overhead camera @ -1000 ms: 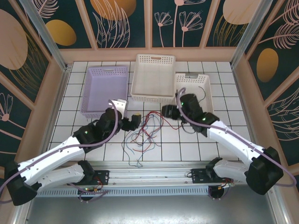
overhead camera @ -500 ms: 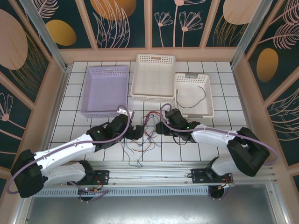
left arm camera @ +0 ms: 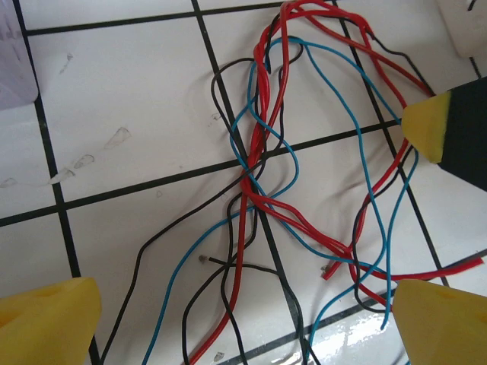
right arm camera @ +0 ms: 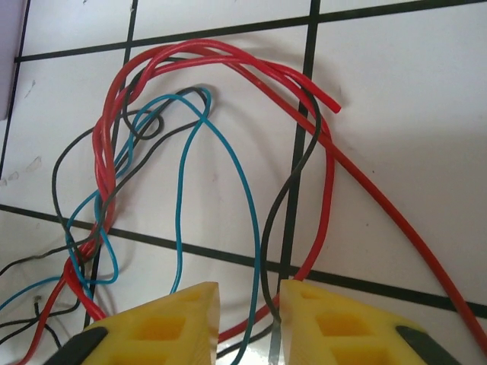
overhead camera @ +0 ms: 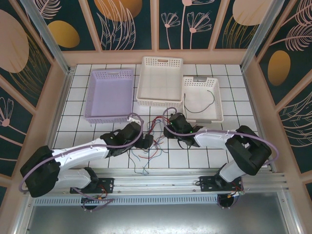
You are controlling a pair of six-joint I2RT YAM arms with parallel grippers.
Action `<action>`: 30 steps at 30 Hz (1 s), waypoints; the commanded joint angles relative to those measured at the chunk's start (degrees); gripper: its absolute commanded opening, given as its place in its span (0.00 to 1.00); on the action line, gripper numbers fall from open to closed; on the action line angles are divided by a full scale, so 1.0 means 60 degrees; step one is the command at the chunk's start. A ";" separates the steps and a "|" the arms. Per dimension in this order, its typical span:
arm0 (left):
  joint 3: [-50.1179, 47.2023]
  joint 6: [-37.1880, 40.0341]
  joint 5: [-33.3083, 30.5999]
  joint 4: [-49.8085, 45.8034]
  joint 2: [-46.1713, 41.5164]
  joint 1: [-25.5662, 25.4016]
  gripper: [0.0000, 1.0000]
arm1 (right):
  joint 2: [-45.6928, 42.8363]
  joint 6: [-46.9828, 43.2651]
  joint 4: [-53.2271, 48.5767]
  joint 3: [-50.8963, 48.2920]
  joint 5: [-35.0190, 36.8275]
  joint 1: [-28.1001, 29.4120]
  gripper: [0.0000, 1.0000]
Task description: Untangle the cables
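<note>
The cables, thin red, blue and black wires, lie tangled on the white tiled table between my two arms. In the left wrist view the cables cross in a knot of red strands, and my left gripper hovers over the lower part, wide open, with wires lying between its yellow fingertips. My left gripper sits at the tangle's left side. My right gripper is at the tangle's right. Its jaws stand narrowly apart around a blue, a black and a red cable, without pinching them.
At the back stand a lilac basket, a white basket and a second white basket holding one black wire. The right gripper's yellow fingertip shows at the right of the left wrist view.
Both arms have come down and inward onto the tangle. The right gripper's jaws have narrowed around three strands. The left gripper has stayed wide open.
</note>
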 commanded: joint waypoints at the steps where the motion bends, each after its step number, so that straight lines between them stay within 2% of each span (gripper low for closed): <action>1: 0.0149 -0.0167 0.0041 0.0508 0.0452 0.0053 0.98 | 0.0182 -0.0258 0.0420 0.0370 0.0398 0.0015 0.21; 6: 0.0300 -0.0139 -0.0019 0.0906 0.1338 0.0049 0.98 | -0.0009 -0.0347 0.0325 0.0395 0.0441 0.0034 0.00; 12: 0.0561 -0.0166 -0.0239 0.1324 0.2311 0.0049 0.98 | -0.1360 -0.0529 0.0367 0.0044 0.0188 0.0071 0.00; 16: 0.0781 -0.0122 0.0024 0.1641 0.2817 0.0059 0.98 | -0.2731 -0.0693 0.0367 -0.0098 -0.0281 0.0101 0.00; 25: 0.0827 -0.0171 0.0291 0.2286 0.3775 0.0052 0.97 | -0.5045 -0.1016 -0.0857 0.0910 -0.1115 0.0108 0.00; 28: 0.0826 -0.0174 0.0302 0.2479 0.4003 0.0051 0.89 | -0.5513 -0.1080 -0.1288 0.1352 -0.1256 0.0102 0.00; 30: 0.0809 -0.0186 0.0347 0.2615 0.4110 0.0051 0.77 | -0.5762 -0.1094 -0.1548 0.1602 -0.1261 0.0101 0.00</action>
